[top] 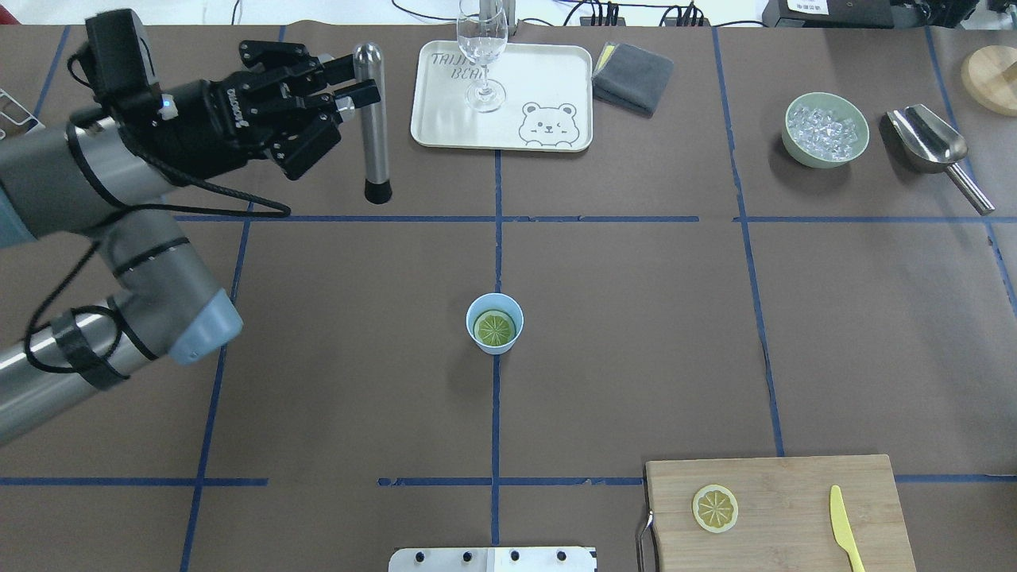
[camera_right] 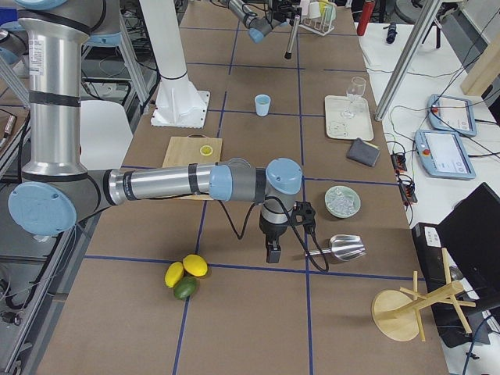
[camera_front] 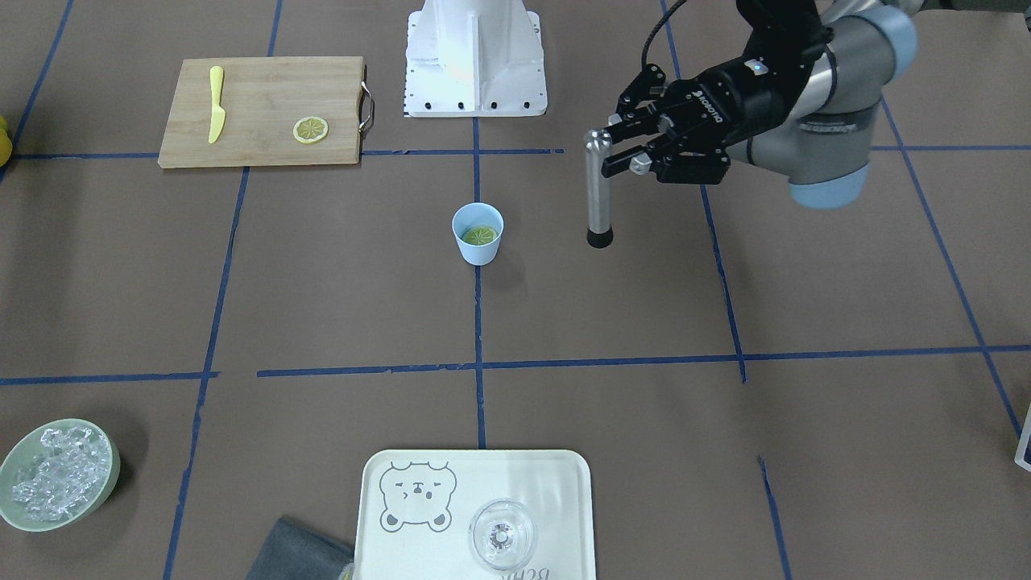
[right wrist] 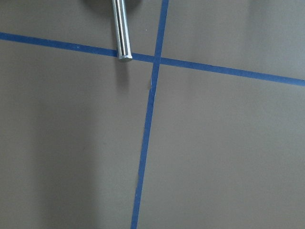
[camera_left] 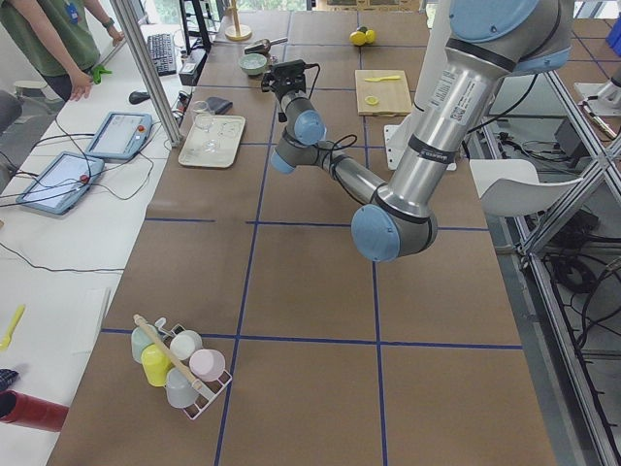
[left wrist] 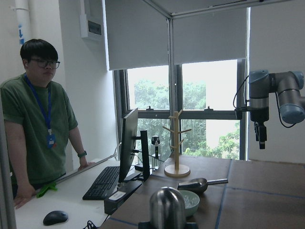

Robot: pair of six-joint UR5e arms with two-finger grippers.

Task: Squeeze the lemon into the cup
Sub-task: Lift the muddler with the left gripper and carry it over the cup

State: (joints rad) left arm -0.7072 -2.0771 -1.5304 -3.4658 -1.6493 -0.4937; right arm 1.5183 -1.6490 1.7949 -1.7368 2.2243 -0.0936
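Steel muddler (camera_front: 598,189) stood upright, black tip down, and the left pincer (camera_front: 627,143) looked clamped on it near the rounded top. The tip was hanging well clear of the tabletop (camera_front: 725,451).

The lemon (top: 494,327) slice was lying flat inside the cup (top: 471,314). The cup sat alone mid-tabletop, well apart from the muddler, nearer the robot and off to the right in the overhead view. A second slice (top: 715,508) was on the cutting board (top: 794,485) beside the yellow knife (top: 845,520). That one wasn't needed, as far as I could judge.

So the step in hand looked like carrying the muddler over and pressing the slice. My take on doing it well:

- Keep the shaft plumb the whole way.
- Line the tip up dead centre over the cup's mouth before coming down.
- Push straight down, not at a slant.

That cup was small, light-looking and tapered to a narrow base, and nothing was holding it. I figured any sideways shove on the rim would tip or skate it.

The right pincer (camera_right: 272,251) hung way off by the scoop (camera_right: 344,247), too far to steady the cup. I couldn't tell if its fingers were apart or together.
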